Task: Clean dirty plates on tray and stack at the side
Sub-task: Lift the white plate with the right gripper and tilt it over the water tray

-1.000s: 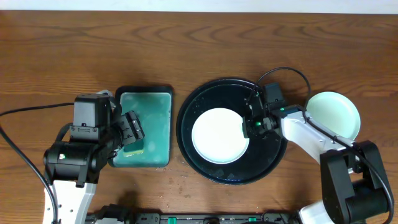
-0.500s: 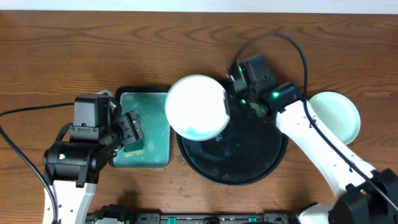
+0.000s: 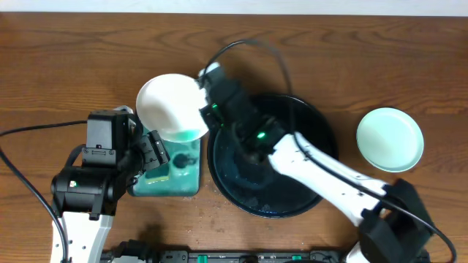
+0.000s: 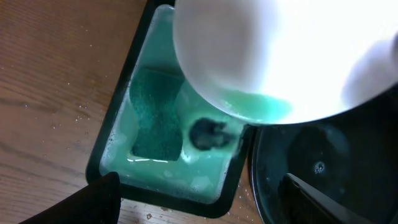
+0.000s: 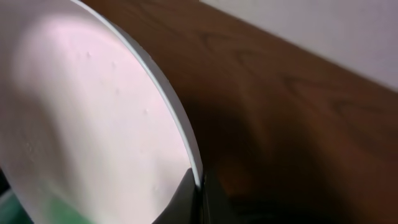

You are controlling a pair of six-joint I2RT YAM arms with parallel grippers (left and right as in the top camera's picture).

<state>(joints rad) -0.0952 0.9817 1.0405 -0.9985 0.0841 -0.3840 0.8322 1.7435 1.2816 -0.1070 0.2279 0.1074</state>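
Carried left off the tray [image 3: 311, 120], white plate [image 3: 168, 106] tilts green-tinged edge downward.

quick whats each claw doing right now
Left claw: open, holding nothing.
Right claw: closed on the rim of the white plate.
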